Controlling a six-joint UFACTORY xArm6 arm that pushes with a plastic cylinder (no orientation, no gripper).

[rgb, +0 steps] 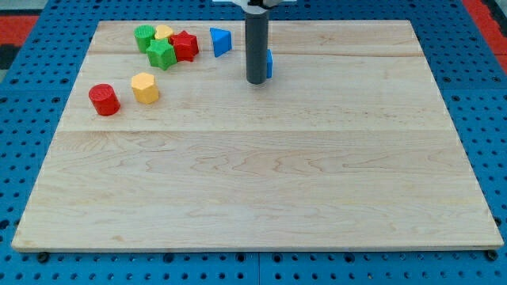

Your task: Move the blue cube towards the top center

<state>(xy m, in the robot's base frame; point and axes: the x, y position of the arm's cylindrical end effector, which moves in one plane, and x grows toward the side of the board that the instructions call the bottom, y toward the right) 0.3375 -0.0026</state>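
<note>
Hand is the wrong word for what I end in: a straight dark rod with nothing on it that could open, close or grip, so I only push. My tip (256, 81) rests on the tabletop (261, 182) near the view's top centre. The blue cube (269, 63) sits right behind the rod on its right side, almost wholly hidden by it; only a narrow blue strip shows past the rod's edge. It looks to be touching the rod or just beside it, but I cannot tell which. The cube lies a little to the right of centre, in the upper part of the board.

Left of the rod, near but apart, stands a blue wedge-shaped block (220, 41). Farther left is a tight cluster at the view's upper left: a red star-shaped block (185, 46), a green star-shaped block (161, 55) just beside it, a green cylinder (144, 36) behind that, and a yellow block (164, 32) at the back whose shape I cannot make out.

Below the cluster, a yellow hexagonal block (145, 87) and a red cylinder (104, 100) stand near each other, the red one farther left.
</note>
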